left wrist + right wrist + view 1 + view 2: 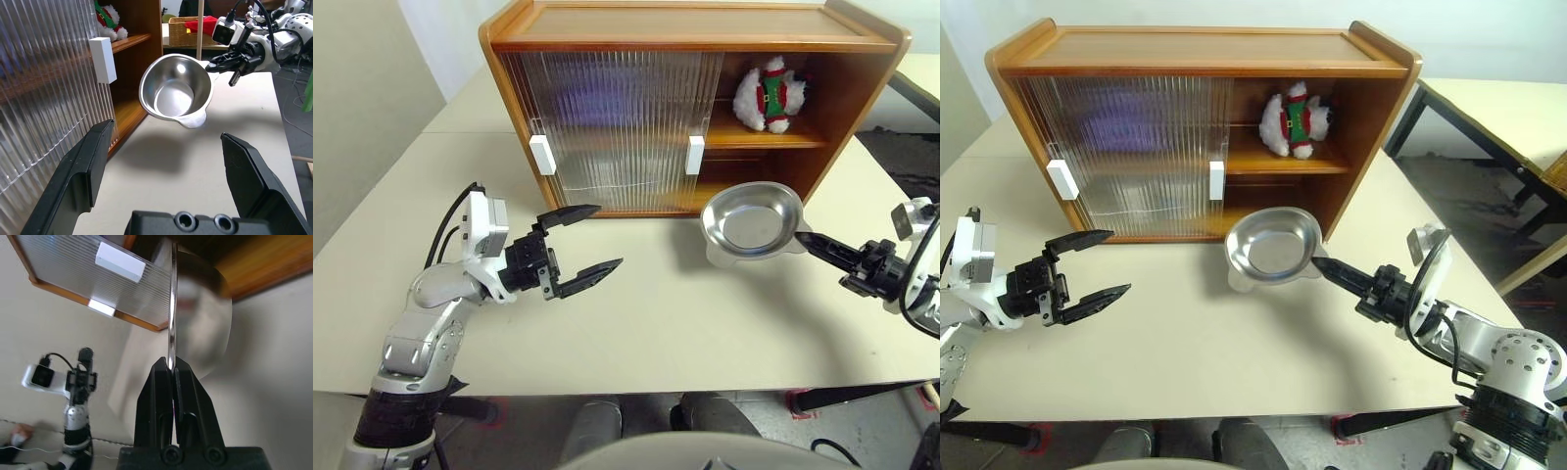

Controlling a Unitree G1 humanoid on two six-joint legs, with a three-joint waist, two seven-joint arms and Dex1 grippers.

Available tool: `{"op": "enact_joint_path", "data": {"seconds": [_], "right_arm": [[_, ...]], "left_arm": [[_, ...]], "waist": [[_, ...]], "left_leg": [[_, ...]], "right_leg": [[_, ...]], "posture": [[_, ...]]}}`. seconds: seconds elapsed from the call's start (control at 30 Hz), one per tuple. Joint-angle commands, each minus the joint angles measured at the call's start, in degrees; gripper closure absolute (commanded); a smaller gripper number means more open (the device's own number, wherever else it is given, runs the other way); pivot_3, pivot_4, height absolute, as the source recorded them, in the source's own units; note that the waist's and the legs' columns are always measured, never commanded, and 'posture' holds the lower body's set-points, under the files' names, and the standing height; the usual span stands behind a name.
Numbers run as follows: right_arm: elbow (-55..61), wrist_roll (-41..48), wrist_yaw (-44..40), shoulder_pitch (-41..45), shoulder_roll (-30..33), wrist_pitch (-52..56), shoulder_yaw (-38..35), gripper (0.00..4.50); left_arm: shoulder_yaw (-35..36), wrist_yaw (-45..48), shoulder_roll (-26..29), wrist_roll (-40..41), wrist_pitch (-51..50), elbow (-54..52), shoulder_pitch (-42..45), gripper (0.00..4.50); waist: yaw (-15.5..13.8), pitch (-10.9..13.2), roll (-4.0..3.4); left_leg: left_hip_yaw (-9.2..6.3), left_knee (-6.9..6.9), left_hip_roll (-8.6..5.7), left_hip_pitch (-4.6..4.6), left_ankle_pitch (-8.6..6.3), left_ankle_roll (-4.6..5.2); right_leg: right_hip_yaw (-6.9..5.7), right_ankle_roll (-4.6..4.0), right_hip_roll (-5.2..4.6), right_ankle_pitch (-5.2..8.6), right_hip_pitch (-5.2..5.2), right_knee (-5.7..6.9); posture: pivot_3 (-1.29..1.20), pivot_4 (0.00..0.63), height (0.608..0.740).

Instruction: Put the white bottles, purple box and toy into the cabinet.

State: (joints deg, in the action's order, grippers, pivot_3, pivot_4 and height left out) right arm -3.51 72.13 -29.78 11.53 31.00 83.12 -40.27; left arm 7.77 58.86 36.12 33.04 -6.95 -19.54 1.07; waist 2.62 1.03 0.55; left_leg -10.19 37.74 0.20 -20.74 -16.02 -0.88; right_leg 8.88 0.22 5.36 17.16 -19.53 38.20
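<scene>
The orange-brown wooden cabinet (705, 44) holds the white plush toy (770, 95); the right gripper (1320, 264) pinches an empty shallow silver metal dish (1271, 243) before it, while the left gripper (592, 240) is spread.

The cabinet (695, 98) is open only at its right bay; the left and middle are closed off by two ribbed sliding doors (607, 127) with white handles. On the upper shelf of the open bay, the toy (770, 95) occupies the middle, with little room left beside it. The lower shelf opening is partly screened by the metal dish (752, 219), which is held tilted off the table just in front of it, pinched at its rim by the right gripper (815, 244). The tabletop (685, 323) between the cabinet front and the near edge is unobstructed. The left gripper (587, 238) stands with fingers spread before the closed doors, apart from them.
</scene>
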Motion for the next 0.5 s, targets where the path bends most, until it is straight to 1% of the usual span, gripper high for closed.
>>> {"op": "enact_joint_path", "data": {"seconds": [0.03,0.17,0.33,0.43,0.5], "right_arm": [[-0.80,5.20,9.26,2.22,-4.54,-0.95,-2.31,4.46],[0.31,10.72,20.33,3.85,-10.17,-6.48,-3.33,4.46],[3.07,16.88,32.51,4.24,-15.31,-15.40,-2.14,4.46],[4.29,19.65,36.25,3.18,-16.08,-18.61,-0.32,4.46],[4.65,20.86,37.31,2.38,-15.99,-19.97,0.89,4.46]], "left_arm": [[-0.07,0.28,0.49,-0.65,0.29,0.21,0.04,0.00],[0.15,0.28,0.61,-0.56,0.36,0.14,-0.19,0.00],[0.31,0.33,0.67,-0.40,0.44,0.06,-0.41,0.00],[0.26,0.47,0.71,-0.42,0.54,0.16,-0.34,0.00],[0.20,0.58,0.74,-0.42,0.59,0.14,-0.31,0.00]], "waist": [[0.01,-0.02,-0.05],[-0.01,-0.04,-0.10],[0.12,-0.07,-0.16],[0.37,-0.10,-0.21],[0.37,-0.11,-0.22]], "left_leg": [[-0.04,0.00,0.00,-0.01,-0.01,0.01],[-0.34,-0.02,0.08,-0.08,-0.02,0.03],[-0.52,0.00,0.10,-0.10,-0.05,0.08],[-0.52,0.00,0.14,-0.12,-0.06,0.11],[-0.53,-0.01,0.15,-0.12,-0.07,0.12]], "right_leg": [[0.00,0.01,0.00,-0.01,-0.03,0.00],[0.01,0.07,-0.01,-0.03,-0.09,0.00],[0.05,0.14,-0.03,-0.07,-0.13,0.00],[0.05,0.12,-0.04,-0.11,-0.18,0.00],[0.04,0.12,-0.04,-0.11,-0.19,0.00]], "posture": [[-0.07,0.026,0.740],[-0.07,0.026,0.740],[-0.07,0.023,0.740],[-0.07,0.023,0.740],[-0.07,0.023,0.740]]}}
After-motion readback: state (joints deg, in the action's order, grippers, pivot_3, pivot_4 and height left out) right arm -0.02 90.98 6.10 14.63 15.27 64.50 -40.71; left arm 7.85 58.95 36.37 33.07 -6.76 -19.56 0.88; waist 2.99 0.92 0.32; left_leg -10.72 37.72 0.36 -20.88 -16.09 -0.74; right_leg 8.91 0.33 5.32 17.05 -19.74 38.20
